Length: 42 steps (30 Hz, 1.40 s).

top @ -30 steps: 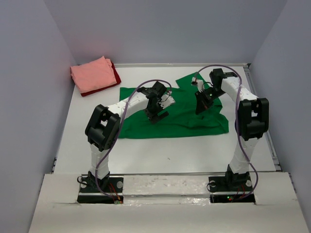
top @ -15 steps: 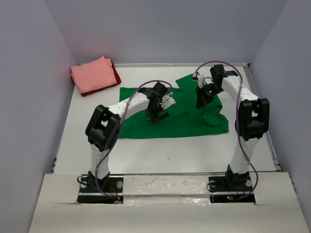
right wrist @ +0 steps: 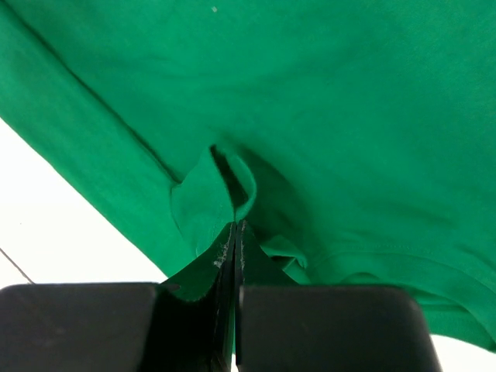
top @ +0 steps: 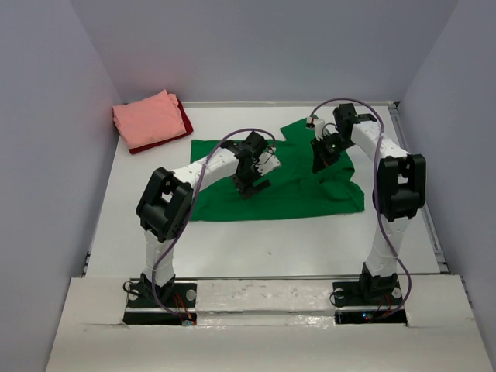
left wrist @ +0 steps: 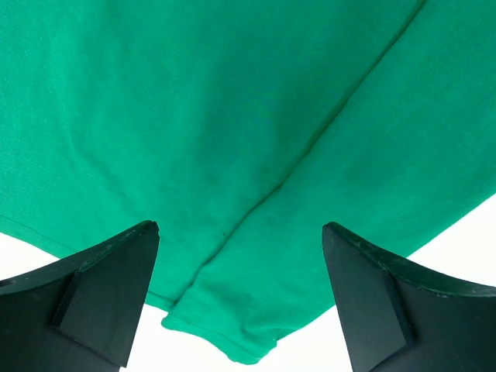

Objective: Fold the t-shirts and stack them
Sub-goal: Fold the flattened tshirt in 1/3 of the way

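Observation:
A bright green t-shirt point(top: 294, 186) lies spread on the white table, partly folded. My left gripper point(top: 249, 186) hovers open over its left middle; in the left wrist view a fold edge of the green cloth point(left wrist: 256, 194) runs between the wide-apart fingers point(left wrist: 108, 287), touching neither. My right gripper point(top: 319, 164) is shut on a pinched ridge of the green shirt point(right wrist: 225, 182) near its far right part. A folded salmon pink t-shirt point(top: 147, 118) rests on a dark red one point(top: 184, 122) at the far left corner.
Grey walls enclose the table on three sides. A metal rail point(top: 422, 194) runs along the table's right edge. Bare white tabletop point(top: 263, 248) lies between the green shirt and the arm bases.
The right gripper has drawn slightly back toward the far side with the pinched green cloth. The left arm has stayed where it was.

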Available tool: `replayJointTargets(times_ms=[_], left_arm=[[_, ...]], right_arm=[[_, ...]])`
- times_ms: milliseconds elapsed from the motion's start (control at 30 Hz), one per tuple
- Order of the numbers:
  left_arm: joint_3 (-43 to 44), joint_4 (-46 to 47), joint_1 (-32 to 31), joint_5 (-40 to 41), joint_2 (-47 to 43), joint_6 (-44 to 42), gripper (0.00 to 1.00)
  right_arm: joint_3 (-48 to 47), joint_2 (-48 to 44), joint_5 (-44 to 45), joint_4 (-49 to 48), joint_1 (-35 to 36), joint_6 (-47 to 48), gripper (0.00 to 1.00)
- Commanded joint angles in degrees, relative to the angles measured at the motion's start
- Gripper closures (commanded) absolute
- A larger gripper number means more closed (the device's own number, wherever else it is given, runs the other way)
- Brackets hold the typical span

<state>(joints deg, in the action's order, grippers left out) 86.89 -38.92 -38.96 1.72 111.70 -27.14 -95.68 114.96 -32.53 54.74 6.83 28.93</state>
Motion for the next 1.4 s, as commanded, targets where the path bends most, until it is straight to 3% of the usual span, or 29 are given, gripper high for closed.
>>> replayJointTargets(times_ms=[0, 267, 367, 400, 433, 600, 1033, 1133, 1367], left_arm=[[0.3, -1.8, -0.4, 0.4, -1.5, 0.2, 0.01], [-0.4, -1.7, -0.6, 0.6, -1.7, 0.2, 0.01], [0.0, -2.0, -0.7, 0.7, -1.6, 0.2, 0.01], [0.2, -2.0, -0.8, 0.6, -1.5, 0.2, 0.01], [0.2, -2.0, -0.8, 0.7, -1.6, 0.2, 0.01], [-0.1, -2.0, -0.9, 0.7, -1.6, 0.2, 0.01], [0.7, -2.6, -1.5, 0.7, -0.8, 0.2, 0.01], [0.7, -2.5, -1.5, 0.7, -0.7, 0.1, 0.01], [1.3, -2.7, -1.6, 0.7, -0.3, 0.1, 0.01]], right_arm=[[-1.8, 2.9, 0.3, -1.6, 0.4, 0.8, 1.00], [1.3, 5.8, 0.9, -2.2, 0.4, 1.7, 1.00], [0.8, 7.1, 1.1, -2.0, 0.4, 1.4, 0.69], [0.7, 7.7, 1.2, -2.0, 0.4, 1.5, 0.65], [0.6, 7.9, 1.4, -1.9, 0.4, 1.6, 0.52], [-0.6, 6.9, 1.9, -1.7, 0.4, 1.5, 0.27], [-8.3, 0.8, 4.5, 1.3, 0.4, 2.3, 0.21], [-7.1, -1.8, 6.2, 1.3, 0.4, 2.4, 0.25], [1.4, -5.5, 14.1, -1.1, 0.4, 2.9, 0.46]])
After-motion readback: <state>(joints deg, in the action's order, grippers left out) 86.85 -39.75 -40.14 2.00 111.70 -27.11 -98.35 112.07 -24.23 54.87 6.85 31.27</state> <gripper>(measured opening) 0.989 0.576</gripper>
